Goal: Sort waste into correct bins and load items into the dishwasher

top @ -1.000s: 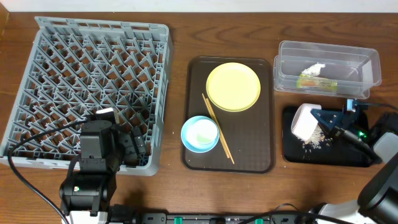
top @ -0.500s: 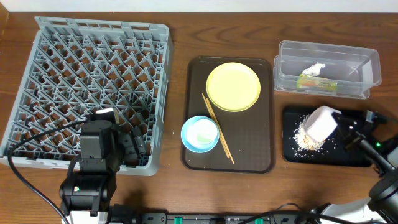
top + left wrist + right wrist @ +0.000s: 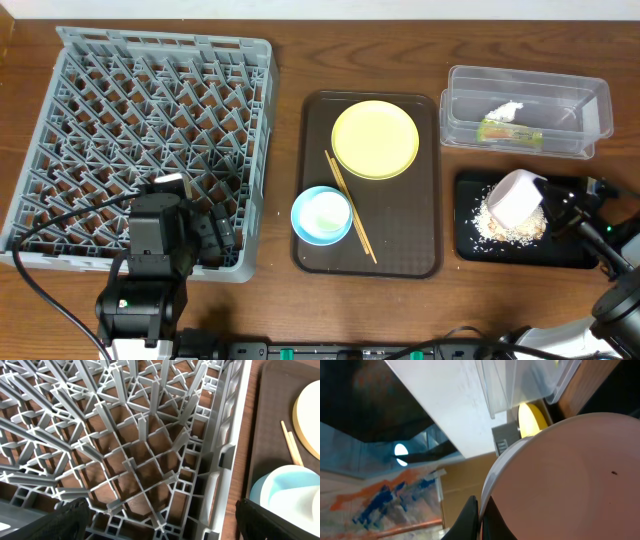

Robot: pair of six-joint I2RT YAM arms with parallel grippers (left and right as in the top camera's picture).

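My right gripper (image 3: 552, 208) is shut on the rim of the white bowl (image 3: 515, 197) and holds it tipped over the black tray (image 3: 570, 255). The bowl fills the right wrist view (image 3: 570, 475), its rim pinched between my fingers (image 3: 480, 515). Beige rice scraps (image 3: 510, 229) lie in the tray under the bowl. The clear tub (image 3: 527, 110) holds the green-and-white wrapper (image 3: 510, 131) and white tissue (image 3: 504, 109). The yellow plate (image 3: 375, 139), light blue bowl (image 3: 321, 214) and chopsticks (image 3: 350, 206) lie on the brown tray (image 3: 400, 250). My left gripper (image 3: 160, 520) is open over the grey rack's (image 3: 140, 140) near right corner.
The brown tray sits between the rack and the two bins. In the left wrist view the blue bowl (image 3: 285, 492), a chopstick (image 3: 291, 442) and the plate's edge (image 3: 307, 415) show beside the rack's wall (image 3: 227, 455).
My right gripper turned the white bowl over the black tray. More rice now lies in the tray under it. The left arm has not moved.
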